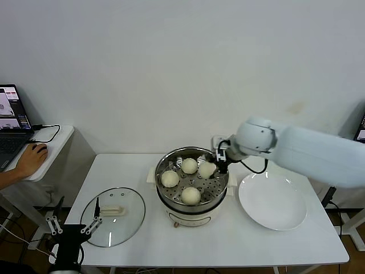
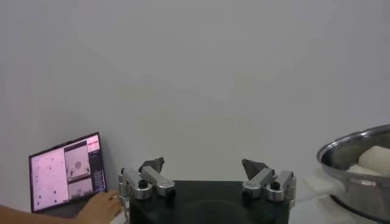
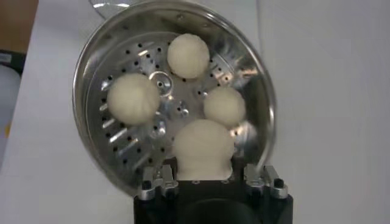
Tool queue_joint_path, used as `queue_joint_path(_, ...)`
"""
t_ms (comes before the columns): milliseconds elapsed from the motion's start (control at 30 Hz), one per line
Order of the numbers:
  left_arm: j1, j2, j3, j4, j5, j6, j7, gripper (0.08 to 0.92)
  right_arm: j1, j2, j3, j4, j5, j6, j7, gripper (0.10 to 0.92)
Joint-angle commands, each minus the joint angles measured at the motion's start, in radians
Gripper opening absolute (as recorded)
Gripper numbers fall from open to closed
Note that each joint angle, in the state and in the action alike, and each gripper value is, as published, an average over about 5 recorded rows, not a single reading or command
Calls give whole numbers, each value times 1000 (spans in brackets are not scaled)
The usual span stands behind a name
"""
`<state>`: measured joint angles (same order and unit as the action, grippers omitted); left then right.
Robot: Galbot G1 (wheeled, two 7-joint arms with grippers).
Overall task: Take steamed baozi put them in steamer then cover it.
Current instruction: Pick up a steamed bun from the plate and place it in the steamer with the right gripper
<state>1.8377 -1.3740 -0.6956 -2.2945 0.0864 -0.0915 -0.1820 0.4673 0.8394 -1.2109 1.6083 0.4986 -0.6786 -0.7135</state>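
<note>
- Right gripper (image 1: 212, 166) is seen at the centre right of the head view, reached in over the far right rim of the steamer (image 1: 191, 212), with one steamed baozi (image 1: 206, 169) clamped between its fingers.
- In the right wrist view that held bun (image 3: 203, 148) is pressed between the two jaws and hangs just above the perforated tray (image 3: 131, 137).
- Three other baozi are lying on the tray: one at the far side (image 1: 189, 165), one at the left (image 1: 170, 178) and one at the near side (image 1: 191, 196); all are set apart from one another.
- The glass cover (image 1: 113, 217) is laid flat on the white table (image 1: 228, 245) at the lower left of the head view, well apart from the steamer.
- An empty white plate (image 1: 272, 201) is set just right of the steamer, below the right arm.
- A laptop (image 1: 11, 123) and a person's hand (image 1: 31, 160) are seen on a side desk at the far left.
- Left gripper (image 1: 74, 226) is parked at the lower left edge, jaws spread wide, nothing held, beside the cover.
</note>
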Motion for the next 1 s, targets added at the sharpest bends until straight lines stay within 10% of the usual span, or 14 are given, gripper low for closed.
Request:
queue_joint_path(33, -3, -1, -3, 6, -1, 1, 0, 823, -88, 87, -11, -109, -4, -49, 52, 561)
queue_joint_path(567, -5, 4, -6, 13, -6, -2, -1, 823, -100, 89, 20, -129, -45, -48, 48, 566)
queue_joint_path(1000, -10, 4, 2, 12, -3, 1, 1, 823, 21, -90, 97, 106, 37, -48, 39, 818)
